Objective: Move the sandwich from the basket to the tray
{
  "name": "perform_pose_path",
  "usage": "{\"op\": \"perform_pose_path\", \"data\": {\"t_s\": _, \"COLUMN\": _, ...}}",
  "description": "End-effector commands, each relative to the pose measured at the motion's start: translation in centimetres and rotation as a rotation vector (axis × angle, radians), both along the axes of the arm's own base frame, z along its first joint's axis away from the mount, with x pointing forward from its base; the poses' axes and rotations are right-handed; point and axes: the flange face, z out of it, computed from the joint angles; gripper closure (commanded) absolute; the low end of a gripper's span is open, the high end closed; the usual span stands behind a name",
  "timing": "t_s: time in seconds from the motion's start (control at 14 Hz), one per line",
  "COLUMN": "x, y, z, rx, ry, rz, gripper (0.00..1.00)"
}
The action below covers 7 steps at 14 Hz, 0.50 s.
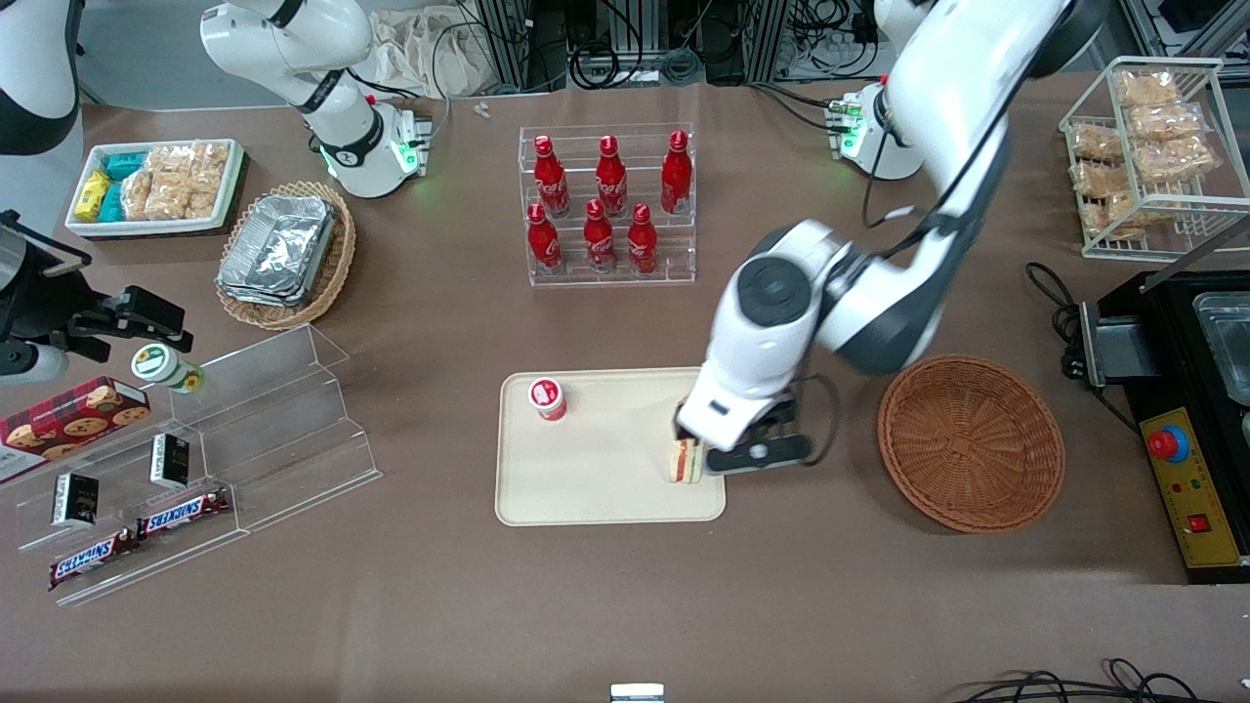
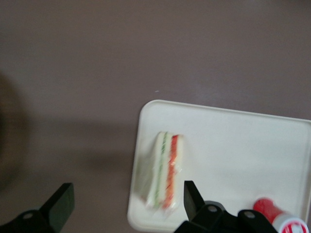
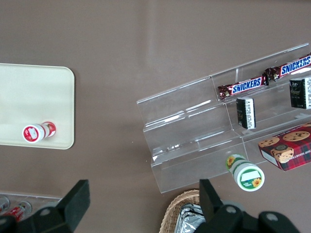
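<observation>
Front view: the sandwich stands on its edge on the tray, near the tray end closest to the basket. In the left wrist view the sandwich shows green and orange-red filling stripes and sits near a corner of the tray. The gripper hovers to the basket side of the sandwich; its fingers are spread wide, not touching the wedge. The basket lies on the table toward the working arm's end, just beside the tray. A small red bottle with a white cap stands on the tray toward the parked arm's end, well apart from the sandwich.
</observation>
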Motion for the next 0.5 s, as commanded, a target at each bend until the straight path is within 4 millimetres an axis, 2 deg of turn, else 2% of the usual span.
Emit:
{"op": "perform_pose_path", "data": {"t_s": 0.0, "x": -2.0, "y": 4.8, "z": 6.3, "rx": -0.004, "ry": 0.07, "rz": -0.056, "gripper": 0.0}}
{"op": "perform_pose_path", "data": {"t_s": 0.14, "x": -2.4, "y": 9.6, "z": 9.8, "rx": -0.012, "ry": 0.127, "rz": -0.105, "gripper": 0.0}}
{"op": "perform_pose_path", "data": {"t_s": 0.36, "x": -3.7, "y": 15.1, "z": 14.1, "rx": -0.006, "ry": 0.168, "rz": -0.123, "gripper": 0.0}}
{"op": "perform_pose_path", "data": {"t_s": 0.43, "x": -4.0, "y": 17.9, "z": 16.2, "rx": -0.047, "ry": 0.162, "rz": -0.099, "gripper": 0.0}}
